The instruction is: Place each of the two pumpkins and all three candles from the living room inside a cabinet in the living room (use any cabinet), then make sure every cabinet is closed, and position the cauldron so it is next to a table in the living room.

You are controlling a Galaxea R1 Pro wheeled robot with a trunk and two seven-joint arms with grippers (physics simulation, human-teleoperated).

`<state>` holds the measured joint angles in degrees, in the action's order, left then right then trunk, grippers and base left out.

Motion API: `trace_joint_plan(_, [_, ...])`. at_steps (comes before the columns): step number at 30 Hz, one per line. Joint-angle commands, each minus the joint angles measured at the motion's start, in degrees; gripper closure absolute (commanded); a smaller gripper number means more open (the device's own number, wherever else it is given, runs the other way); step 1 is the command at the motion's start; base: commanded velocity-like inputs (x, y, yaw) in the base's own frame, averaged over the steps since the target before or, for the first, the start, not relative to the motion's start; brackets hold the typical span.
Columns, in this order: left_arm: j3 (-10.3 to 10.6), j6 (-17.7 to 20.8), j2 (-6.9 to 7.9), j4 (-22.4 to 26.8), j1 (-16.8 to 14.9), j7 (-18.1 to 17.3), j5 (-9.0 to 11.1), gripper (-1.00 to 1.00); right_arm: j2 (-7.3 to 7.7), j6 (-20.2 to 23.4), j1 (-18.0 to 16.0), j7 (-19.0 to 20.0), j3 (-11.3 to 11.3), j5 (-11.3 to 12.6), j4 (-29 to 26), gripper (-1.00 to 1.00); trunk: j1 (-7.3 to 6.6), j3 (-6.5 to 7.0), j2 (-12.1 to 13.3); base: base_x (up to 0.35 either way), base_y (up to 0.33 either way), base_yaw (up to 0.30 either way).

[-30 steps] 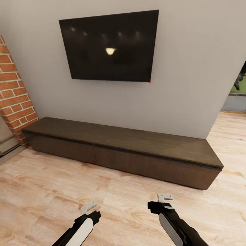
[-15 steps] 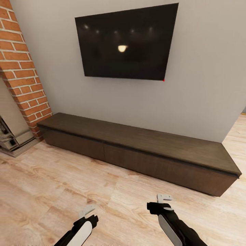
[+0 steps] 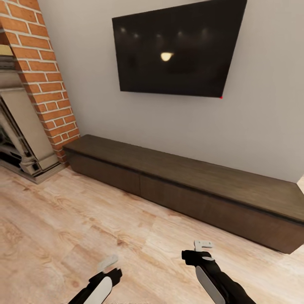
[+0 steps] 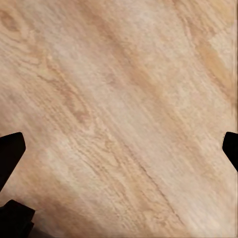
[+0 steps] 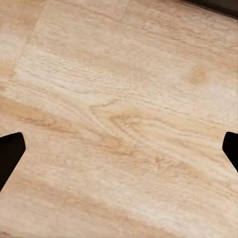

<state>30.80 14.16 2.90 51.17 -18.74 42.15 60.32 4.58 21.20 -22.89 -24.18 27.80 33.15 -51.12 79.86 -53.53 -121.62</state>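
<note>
The cabinet [image 3: 185, 190] ahead of both claws looks shut, its contents hidden. The left claw [image 3: 108, 263] and right claw [image 3: 203, 244] hang spread apart and empty over the floor [image 3: 63, 219].

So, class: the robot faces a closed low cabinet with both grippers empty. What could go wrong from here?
1. The cabinet shows flat drawer fronts with no visible handles, so a gripper might slip when trying to pull one open.
2. The left gripper and right gripper hang low over the wooden floor; reaching down to the low drawers could scrape them on it.
3. The brick fireplace stands close to the cabinet's left end, so turning there risks a bump.
</note>
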Motion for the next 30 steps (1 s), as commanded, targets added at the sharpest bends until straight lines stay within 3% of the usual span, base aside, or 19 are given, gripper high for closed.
trace_joint_plan(1, [0.2,0.2,0.13,-0.1,-0.1,-0.7,0.2,-1.0,0.08,0.1,0.0,-0.5,0.3,0.5,-0.1,-1.0,-0.01,-0.12,0.0,0.0,0.006,0.208])
trace_joint_plan(6, [0.1,0.2,0.24,-1.4,-0.1,-2.4,0.3,-1.0,0.08,0.2,0.0,-0.5,0.5,0.4,-0.1,-1.0,-0.01,-0.43,0.0,0.0,0.145,0.21])
trace_joint_plan(11, [0.0,0.2,0.26,-1.8,-0.1,-2.7,0.3,-1.0,-0.11,0.1,0.0,-0.6,3.7,0.5,-0.1,-1.0,-0.01,-0.75,0.0,0.067,0.263,0.211])
trace_joint_plan(14, [0.0,0.2,0.26,-1.8,-0.1,-2.7,0.3,-1.0,-0.17,0.1,0.0,-0.7,4.4,0.5,0.0,-1.0,-0.01,-0.94,0.0,0.167,0.271,0.21])
trace_joint_plan(30, [0.0,0.2,0.26,-2.2,-0.1,-2.8,0.3,-1.0,-0.23,0.2,0.0,-0.7,4.8,0.5,0.0,-1.0,-0.01,-1.94,0.0,0.264,0.227,0.211])
